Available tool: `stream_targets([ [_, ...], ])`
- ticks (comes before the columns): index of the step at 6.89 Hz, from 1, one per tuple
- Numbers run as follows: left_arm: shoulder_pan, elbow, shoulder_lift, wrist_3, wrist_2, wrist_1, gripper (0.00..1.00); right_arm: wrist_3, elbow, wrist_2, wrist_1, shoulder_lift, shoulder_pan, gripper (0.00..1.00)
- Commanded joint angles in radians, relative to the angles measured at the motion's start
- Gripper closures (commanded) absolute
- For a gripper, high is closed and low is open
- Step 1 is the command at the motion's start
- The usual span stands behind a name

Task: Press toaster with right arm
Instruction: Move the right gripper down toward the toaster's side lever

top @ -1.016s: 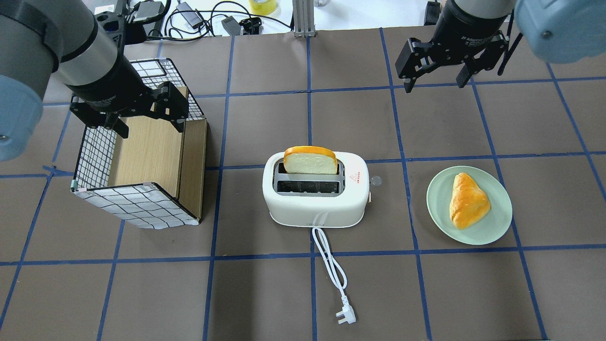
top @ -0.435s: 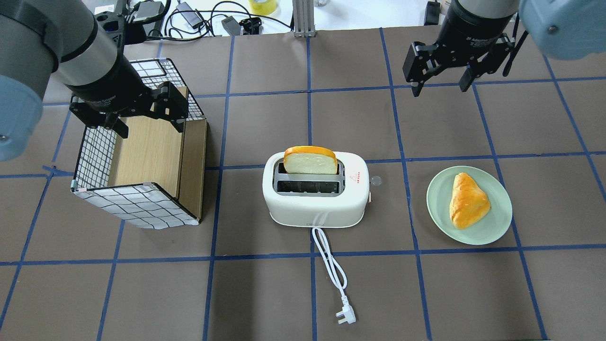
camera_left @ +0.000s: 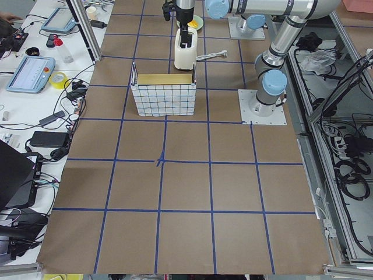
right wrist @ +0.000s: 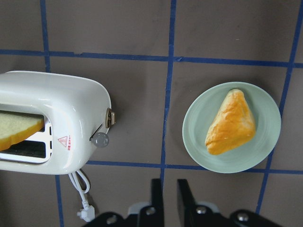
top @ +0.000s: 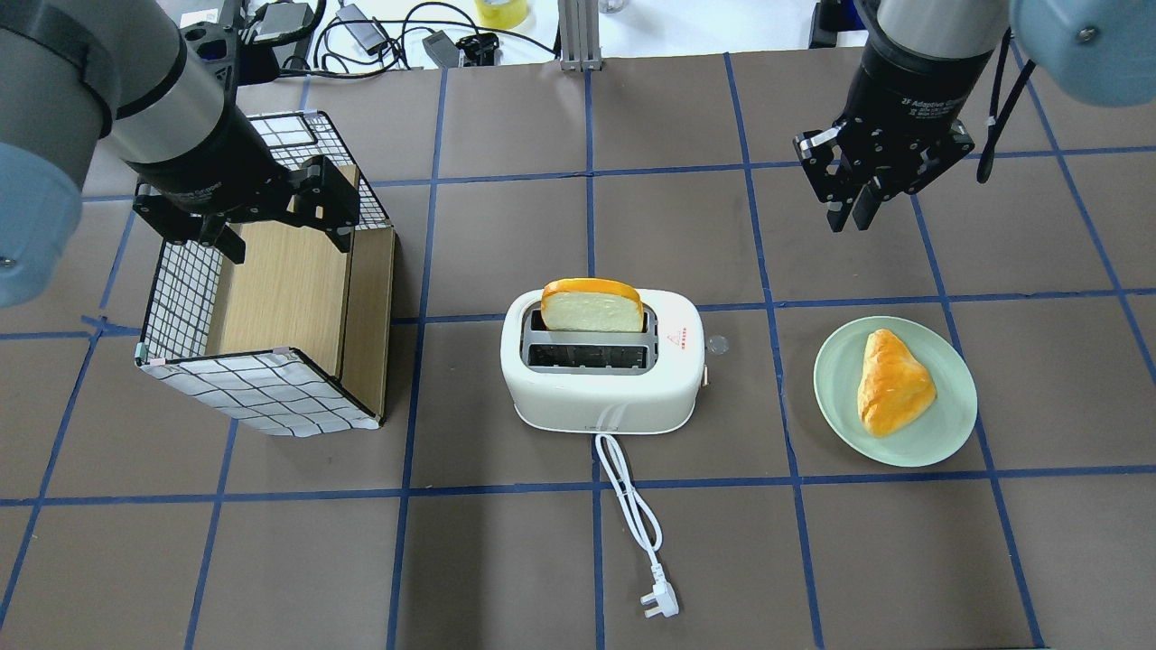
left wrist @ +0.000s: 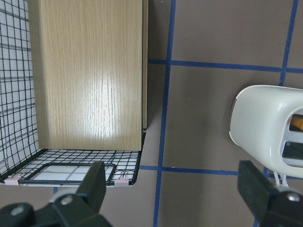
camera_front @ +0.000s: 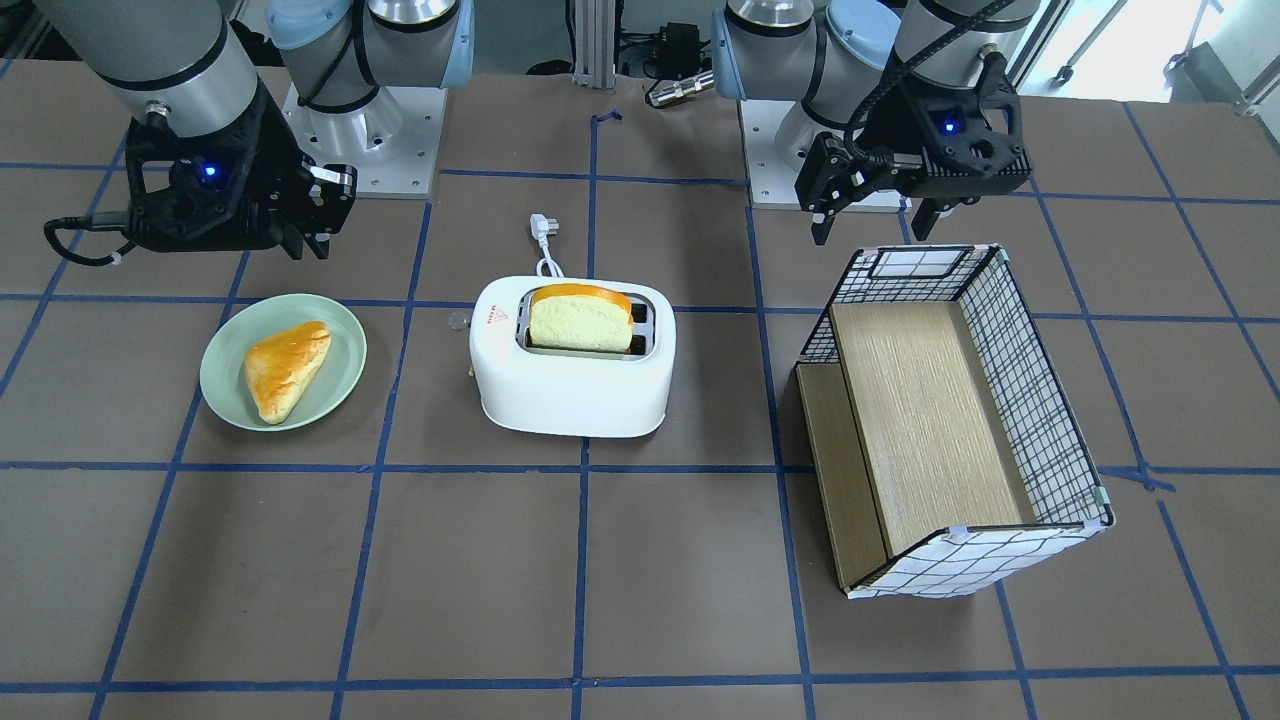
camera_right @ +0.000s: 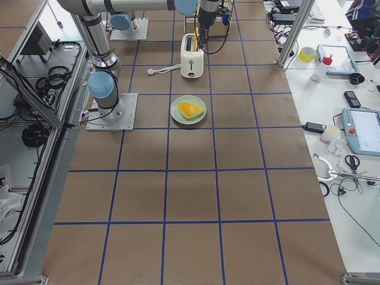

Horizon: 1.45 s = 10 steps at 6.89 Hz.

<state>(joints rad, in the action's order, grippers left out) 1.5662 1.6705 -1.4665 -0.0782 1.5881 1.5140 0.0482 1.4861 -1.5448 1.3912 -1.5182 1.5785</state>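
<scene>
You find the toaster (top: 601, 375) standing upright at the centre of the overhead view, on the brown surface (top: 506, 560) taped with blue grid lines. A slice of bread (top: 592, 311) sticks up out of the slot farther up the frame; the other slot holds nothing. A small red triangle mark (top: 673, 338) sits on the toaster's top near its right-hand end, and a small round grey knob (right wrist: 100, 139) juts from that same end. The white cord (top: 628, 506) trails toward the bottom of the frame and ends in its plug (top: 659, 605).

The right end effector (top: 856, 215) hangs in the upper right of the overhead view, well apart from the toaster and touching nothing. It is clenched: in the right wrist view its fingers (right wrist: 156, 198) stand side by side at the bottom centre with only a narrow slit between them, grasping nothing.

Below it in the overhead frame, to the right of the toaster, a pale green plate (top: 948, 429) carries a golden triangular pastry (top: 892, 382).

The left end effector (top: 287, 242) sits in the upper left, released, its fingers spread wide over the far rim of a wire-mesh basket (top: 271, 393) with a wooden floor. It grasps nothing.
</scene>
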Motion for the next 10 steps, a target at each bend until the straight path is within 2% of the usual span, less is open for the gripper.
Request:
stream_targets([
  [1,0.0,0.0,0.0,0.0,0.001,0.0,0.0,-0.001,0.023,0.145,-0.046,0.006,-0.011,1.0],
  [2,0.0,0.0,0.0,0.0,0.0,0.0,0.0,0.011,0.039,0.214,-0.043,0.007,-0.021,1.0],
  [3,0.0,0.0,0.0,0.0,0.0,0.0,0.0,0.016,0.092,0.285,-0.002,0.009,-0.035,1.0],
  [6,0.0,0.0,0.0,0.0,0.001,0.0,0.0,0.0,0.27,0.305,0.202,0.007,-0.037,1.0],
  [8,0.0,0.0,0.0,0.0,0.001,0.0,0.0,-0.216,0.354,0.295,0.338,-0.006,-0.031,1.0],
  [10,0.0,0.0,0.0,0.0,0.0,0.0,0.0,-0.217,0.428,0.305,0.412,-0.026,-0.031,1.0],
])
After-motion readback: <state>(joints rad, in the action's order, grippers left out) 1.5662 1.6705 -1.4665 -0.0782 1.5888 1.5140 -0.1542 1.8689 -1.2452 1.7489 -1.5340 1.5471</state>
